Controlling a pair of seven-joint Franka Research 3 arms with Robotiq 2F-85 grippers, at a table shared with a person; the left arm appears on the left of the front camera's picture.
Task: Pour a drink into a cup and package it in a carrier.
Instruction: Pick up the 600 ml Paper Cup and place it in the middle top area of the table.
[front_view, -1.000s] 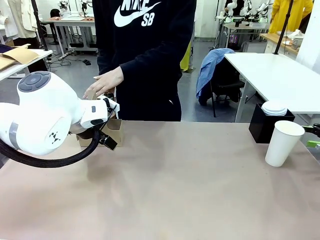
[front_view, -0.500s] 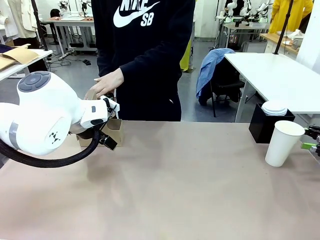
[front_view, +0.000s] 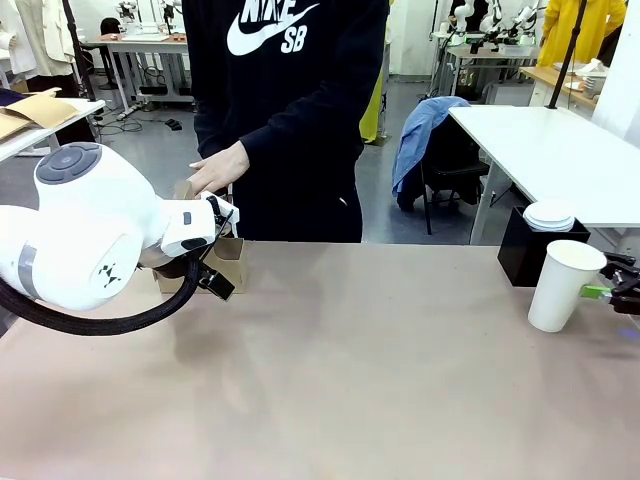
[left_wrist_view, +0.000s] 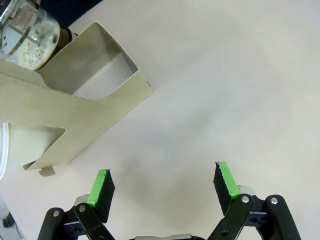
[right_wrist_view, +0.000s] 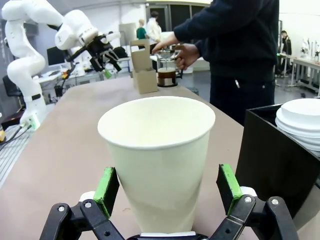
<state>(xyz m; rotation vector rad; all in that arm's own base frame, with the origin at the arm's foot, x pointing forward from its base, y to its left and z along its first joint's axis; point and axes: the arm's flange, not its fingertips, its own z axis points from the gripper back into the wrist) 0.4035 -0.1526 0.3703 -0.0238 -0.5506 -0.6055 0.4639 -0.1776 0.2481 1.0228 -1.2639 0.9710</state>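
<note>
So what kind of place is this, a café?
Most likely a robotics lab rather than a café: a white robot arm shares the table with a person, the right pincer stands open around a paper cup, and plain work tables fill the room behind.

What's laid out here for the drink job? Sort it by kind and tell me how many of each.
white paper cups: 2
cardboard carrier: 1
glass press jug: 1
black box: 1
stack of white lids: 1
Total: 6
</note>
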